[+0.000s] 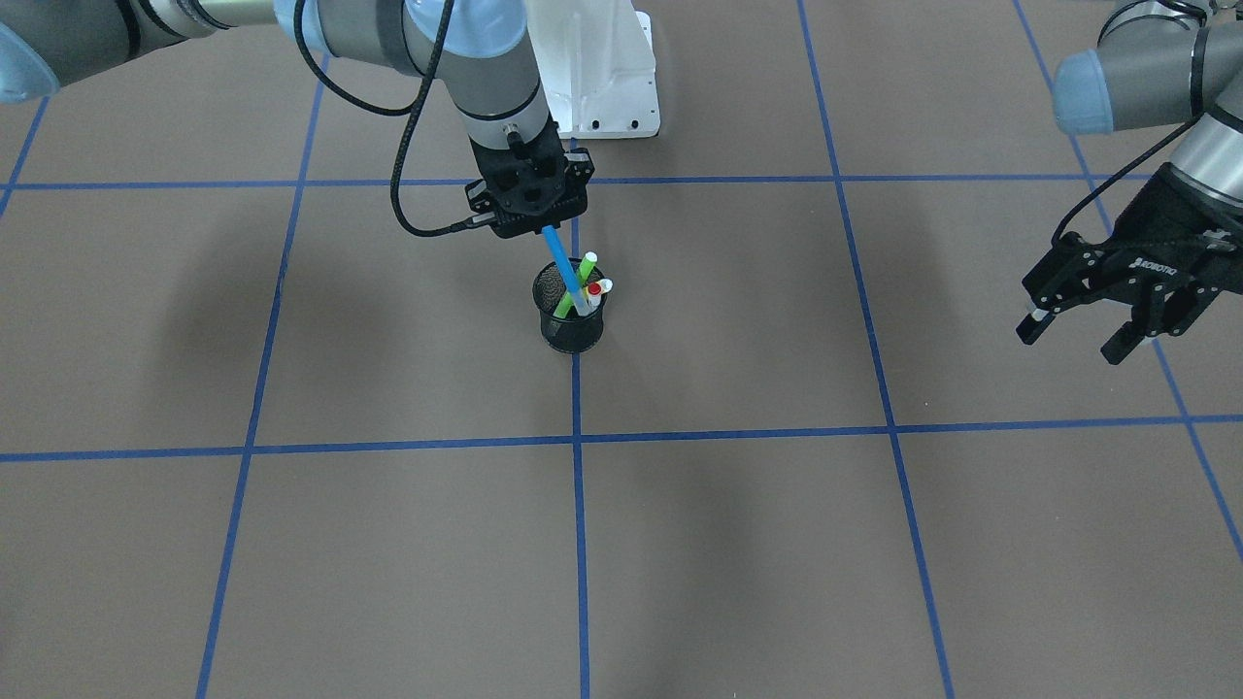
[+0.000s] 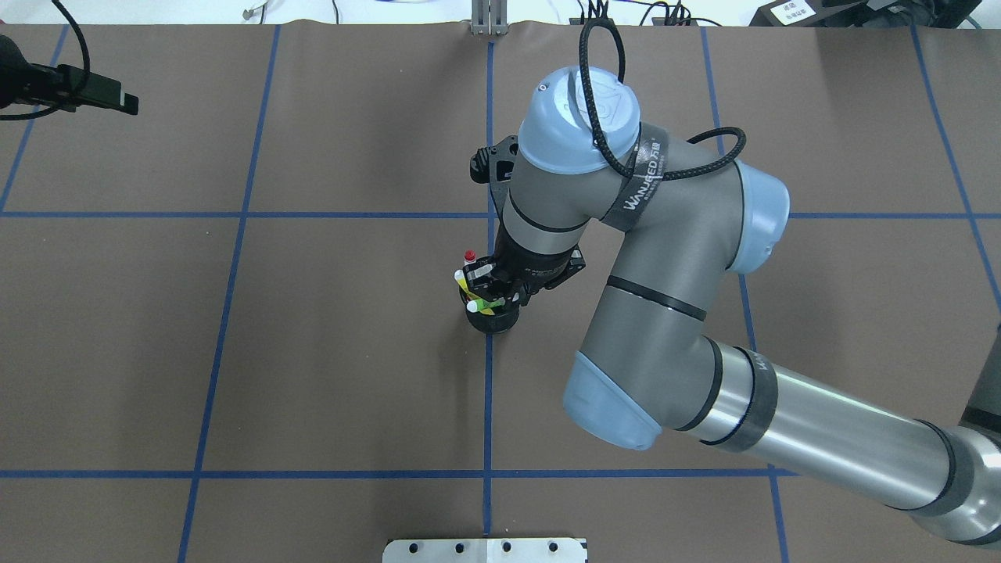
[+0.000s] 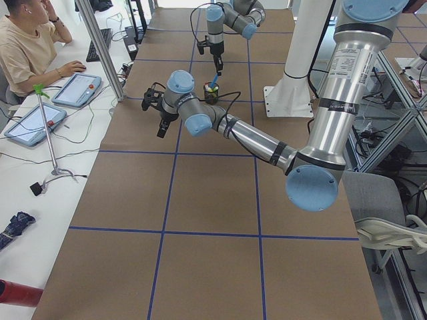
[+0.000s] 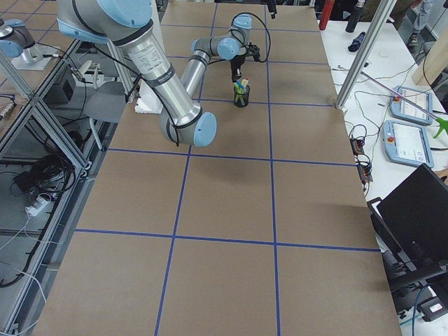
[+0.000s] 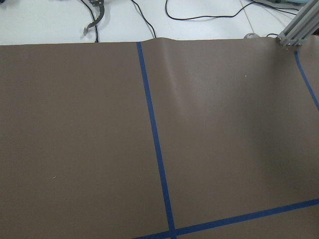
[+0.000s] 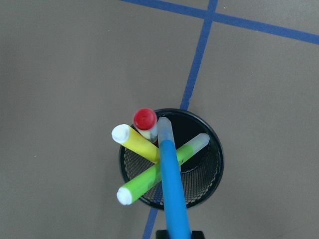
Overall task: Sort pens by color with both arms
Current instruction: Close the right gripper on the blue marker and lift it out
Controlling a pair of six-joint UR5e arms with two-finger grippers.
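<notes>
Right gripper (image 1: 547, 229): it is clenched on the top end of the blue pen (image 1: 566, 270) and hangs just above the black mesh cup (image 1: 571, 330).
Blue pen: it is tilted. Its low end is inside the cup and its top end is in the right gripper.
Black mesh cup: it stands upright near the middle of the table (image 1: 777, 544), on one of the blue tape lines (image 1: 580, 544).
Green pen (image 6: 149, 180): it leans across the inside of the cup, under the blue pen.
Yellow pen (image 6: 135, 141): it leans in the cup, with its white tip up over the rim.
Red-capped pen (image 6: 145, 119): it sticks up in the cup, just beside the yellow pen.
Left gripper (image 1: 1073, 340): its fingers are spread wide and hold nothing. It hangs over the table on the left side, well apart from the cup.
</notes>
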